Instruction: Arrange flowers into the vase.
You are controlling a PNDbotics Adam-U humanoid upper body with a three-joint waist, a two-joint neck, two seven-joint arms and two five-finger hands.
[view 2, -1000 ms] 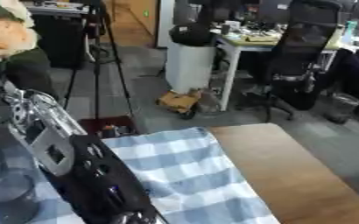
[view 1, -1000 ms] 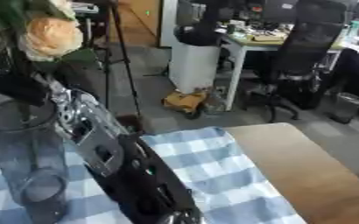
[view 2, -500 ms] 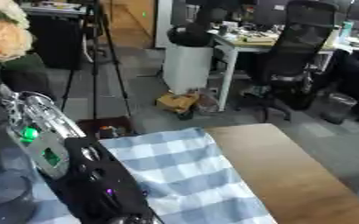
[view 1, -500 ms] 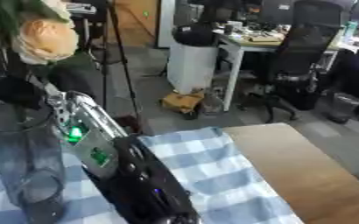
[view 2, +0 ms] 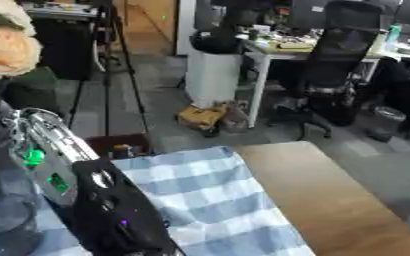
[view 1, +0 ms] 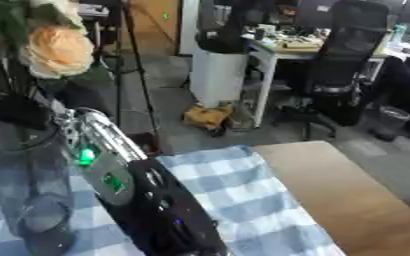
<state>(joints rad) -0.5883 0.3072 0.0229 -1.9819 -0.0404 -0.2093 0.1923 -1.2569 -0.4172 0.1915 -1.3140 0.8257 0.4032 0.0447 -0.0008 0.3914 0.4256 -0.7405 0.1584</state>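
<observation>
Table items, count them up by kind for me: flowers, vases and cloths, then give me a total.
Flowers: at least 3, their blooms above the vase
Clear glass vase: 1, on the cloth
Blue checked cloth: 1, covering the left part of the wooden table
Total: at least 5

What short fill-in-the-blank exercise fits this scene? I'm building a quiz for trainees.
1. The peach flower stands above a clear glass ____.
2. The cloth on the table has a blue and white ____ pattern.
3. On the robot's arm glows a ____ light.

Missing words: vase; checked; green
</observation>
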